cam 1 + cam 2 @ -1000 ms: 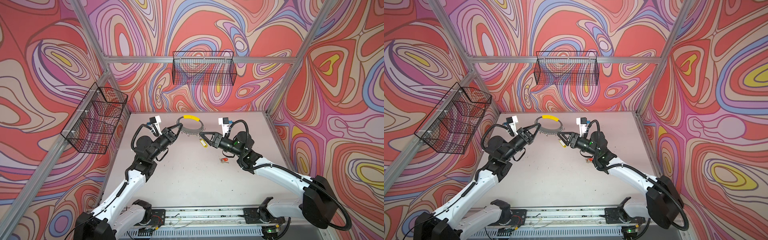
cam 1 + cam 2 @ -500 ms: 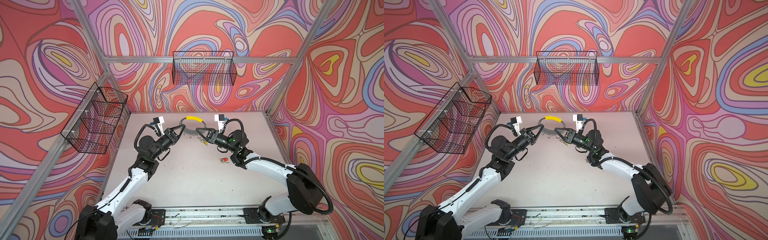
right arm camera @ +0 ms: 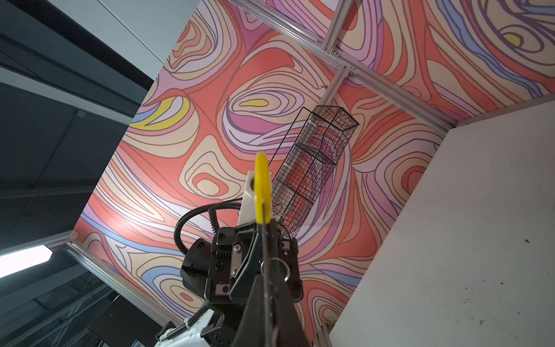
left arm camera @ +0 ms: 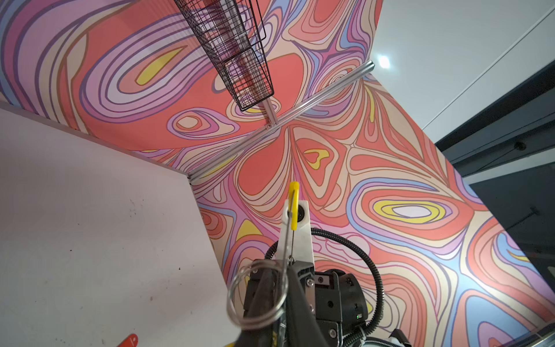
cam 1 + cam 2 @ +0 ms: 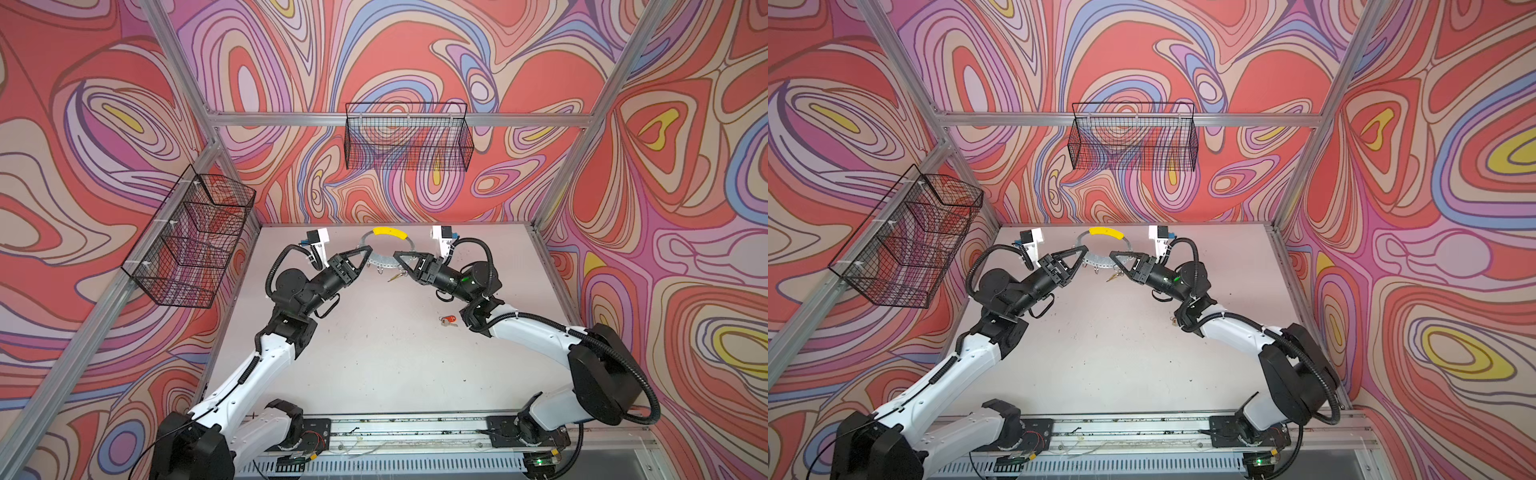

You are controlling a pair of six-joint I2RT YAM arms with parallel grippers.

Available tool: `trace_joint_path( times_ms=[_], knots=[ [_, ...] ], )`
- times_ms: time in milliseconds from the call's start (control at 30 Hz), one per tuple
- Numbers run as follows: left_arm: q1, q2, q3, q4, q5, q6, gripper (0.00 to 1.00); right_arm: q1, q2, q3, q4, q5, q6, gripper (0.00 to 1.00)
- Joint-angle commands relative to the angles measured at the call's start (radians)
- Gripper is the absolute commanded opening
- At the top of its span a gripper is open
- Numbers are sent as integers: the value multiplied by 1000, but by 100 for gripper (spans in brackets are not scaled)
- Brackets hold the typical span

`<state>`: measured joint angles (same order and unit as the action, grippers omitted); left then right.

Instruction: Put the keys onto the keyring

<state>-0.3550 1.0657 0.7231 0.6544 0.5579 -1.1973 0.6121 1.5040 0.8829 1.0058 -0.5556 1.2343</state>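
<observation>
Both top views place left gripper (image 5: 367, 249) and right gripper (image 5: 395, 253) at the keyring (image 5: 384, 262) rim; only the right wrist view shows right jaws clamped on it; left grip indeterminate.

– where is the keyring?
– the keyring (image 5: 383, 262), flat and grey with a yellow arc on its far side, is tilted up, rim pinched in the right pincer (image 5: 395, 252); small wire rings dangle from its near rim.
– and the keys?
– the yellow-tagged key (image 5: 397, 276) sits just below that rim. the red-tagged key (image 5: 448, 320) lies on the desk (image 5: 374, 353), well apart.
</observation>
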Motion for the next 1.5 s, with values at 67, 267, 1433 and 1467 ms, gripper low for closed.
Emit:
trace_joint_path(
  times_ms=[67, 267, 1433, 1467],
  knots=[
    [-9, 11, 24, -78, 54, 42, 31, -8, -33, 10, 49, -48, 6, 0],
    [-4, 41, 66, -98, 119, 55, 40, -20, -48, 4, 36, -62, 12, 0],
    [208, 14, 417, -933, 642, 630, 63, -121, -102, 282, -813, -489, -443, 0],
    [205, 15, 415, -935, 640, 629, 61, -121, -97, 286, -805, -495, -438, 0]
  ],
)
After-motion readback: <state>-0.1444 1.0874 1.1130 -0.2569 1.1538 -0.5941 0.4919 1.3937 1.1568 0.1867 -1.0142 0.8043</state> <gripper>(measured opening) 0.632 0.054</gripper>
